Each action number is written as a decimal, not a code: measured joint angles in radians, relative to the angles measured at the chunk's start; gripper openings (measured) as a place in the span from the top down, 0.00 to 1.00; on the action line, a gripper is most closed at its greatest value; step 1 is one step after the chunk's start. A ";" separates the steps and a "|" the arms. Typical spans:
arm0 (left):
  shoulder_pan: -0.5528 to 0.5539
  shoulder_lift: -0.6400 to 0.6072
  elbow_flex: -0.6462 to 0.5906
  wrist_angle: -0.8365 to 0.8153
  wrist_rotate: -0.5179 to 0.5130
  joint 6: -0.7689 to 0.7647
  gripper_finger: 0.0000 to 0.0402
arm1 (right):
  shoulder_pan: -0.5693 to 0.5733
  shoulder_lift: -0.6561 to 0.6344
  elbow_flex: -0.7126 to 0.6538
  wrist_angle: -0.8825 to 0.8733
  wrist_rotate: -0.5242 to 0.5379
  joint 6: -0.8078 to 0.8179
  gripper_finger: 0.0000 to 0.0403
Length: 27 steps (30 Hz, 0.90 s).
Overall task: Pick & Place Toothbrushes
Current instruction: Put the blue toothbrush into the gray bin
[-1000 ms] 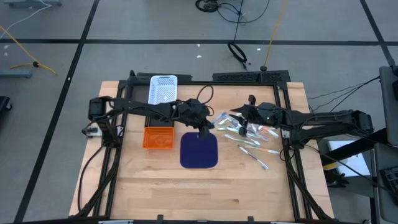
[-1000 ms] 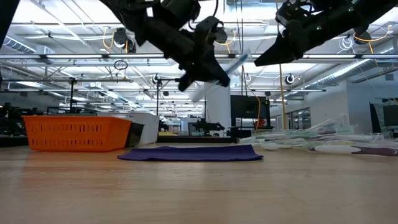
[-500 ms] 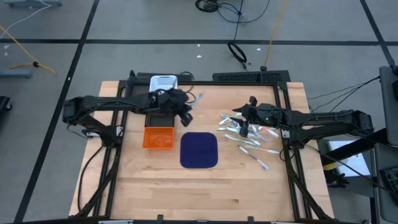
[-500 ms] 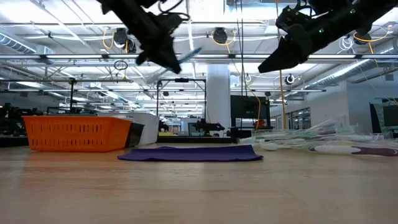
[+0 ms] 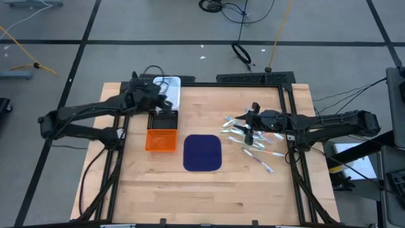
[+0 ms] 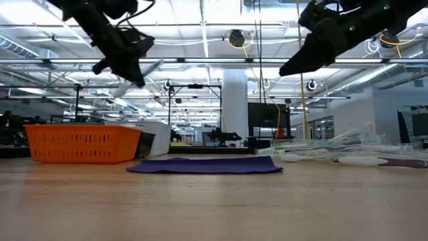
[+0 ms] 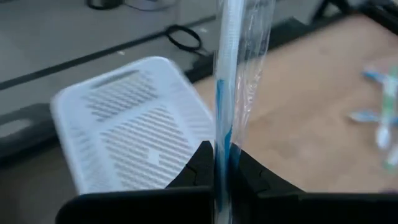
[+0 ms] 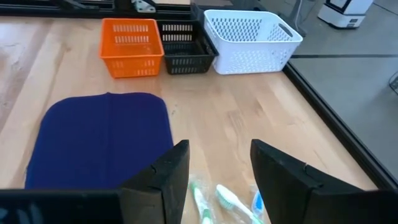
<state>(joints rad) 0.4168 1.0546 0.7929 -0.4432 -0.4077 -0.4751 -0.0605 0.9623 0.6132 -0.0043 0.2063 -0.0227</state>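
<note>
My left gripper (image 7: 219,167) was clamped tight on one wrapped toothbrush (image 7: 225,74), blue-marked, standing up out of the jaws, right over the white basket (image 5: 168,89) at the table's far edge. My right gripper (image 5: 249,128) hung with its fingers part open and nothing in them, just above the loose pile of toothbrushes (image 5: 253,140) on the wood, well apart from the dark blue mat (image 5: 202,152). The risk, as I judged it: I held that stick near its middle, so a careless release could let it tip over the rim toward the black basket (image 8: 183,46) or orange basket (image 5: 161,140). On the right, slim brushes lying crossed could slip the pinch, or two come up together
</note>
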 joint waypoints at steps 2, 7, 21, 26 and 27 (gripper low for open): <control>0.036 -0.038 -0.018 -0.028 -0.035 -0.009 0.97 | 0.004 0.000 0.000 0.000 0.001 0.000 0.60; 0.128 -0.082 -0.040 -0.127 -0.135 -0.028 0.98 | 0.011 0.000 0.000 0.002 -0.001 0.011 0.60; 0.345 -0.047 -0.117 -0.129 -0.190 -0.001 0.94 | 0.010 0.000 0.000 0.003 0.001 0.012 0.61; 0.389 -0.046 -0.153 -0.097 -0.196 0.014 0.94 | 0.010 0.000 0.000 0.004 0.001 0.012 0.61; 0.386 -0.047 -0.157 -0.092 -0.198 0.018 0.95 | 0.010 0.000 0.000 0.005 0.001 0.012 0.61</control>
<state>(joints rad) 0.8029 1.0080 0.6360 -0.5348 -0.6060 -0.4576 -0.0502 0.9627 0.6132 0.0012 0.2077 -0.0109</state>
